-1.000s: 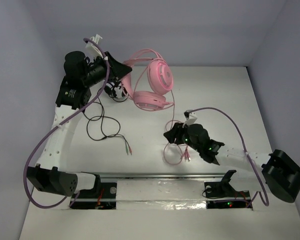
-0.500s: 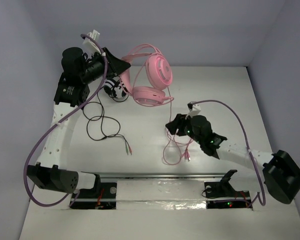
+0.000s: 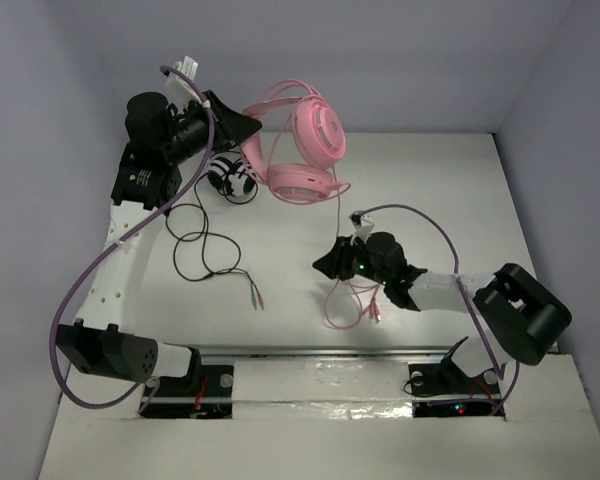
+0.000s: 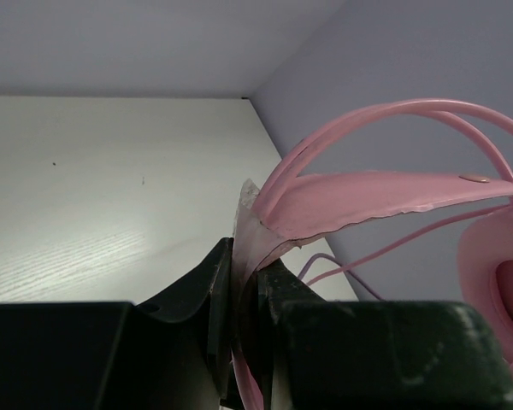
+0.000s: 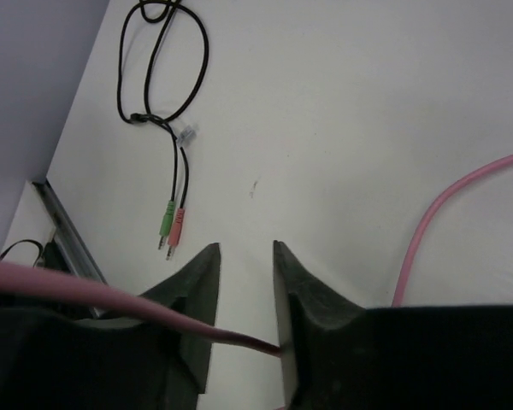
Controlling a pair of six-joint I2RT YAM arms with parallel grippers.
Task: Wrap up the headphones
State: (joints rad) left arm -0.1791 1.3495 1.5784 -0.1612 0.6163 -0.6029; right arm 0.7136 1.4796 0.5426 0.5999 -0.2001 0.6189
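One white table (image 3: 430, 180) spread under everything, closed in by pale walls at the back and sides. The left arm (image 3: 120, 250) reached up along the left edge to the far corner, and the right arm (image 3: 450, 295) lay low and folded across the near right part of the surface. The pink headphones (image 3: 310, 150) hung in the air over the far middle of the table, close to the back wall, with one round earcup above the other. The left gripper (image 3: 245, 135) was clamped on their thin headband (image 4: 368, 192), and the wrist view showed its fingers (image 4: 218, 282) pressed together on the pink band. A smaller pair of black-and-white headphones (image 3: 230, 178) lay on the table just below that gripper. The pink cable (image 3: 338, 215) dropped from the lower earcup to the right gripper (image 3: 325, 265) and went on into a loose loop on the table near the front rail. That gripper's fingers (image 5: 197, 282) stood apart with a clear gap. The cable crossed the gap low down near their roots, and the frames showed no pinch on it. A black cable (image 3: 205, 255) curled on the left half, ending in a green plug and a pink plug (image 5: 171, 226) side by side.
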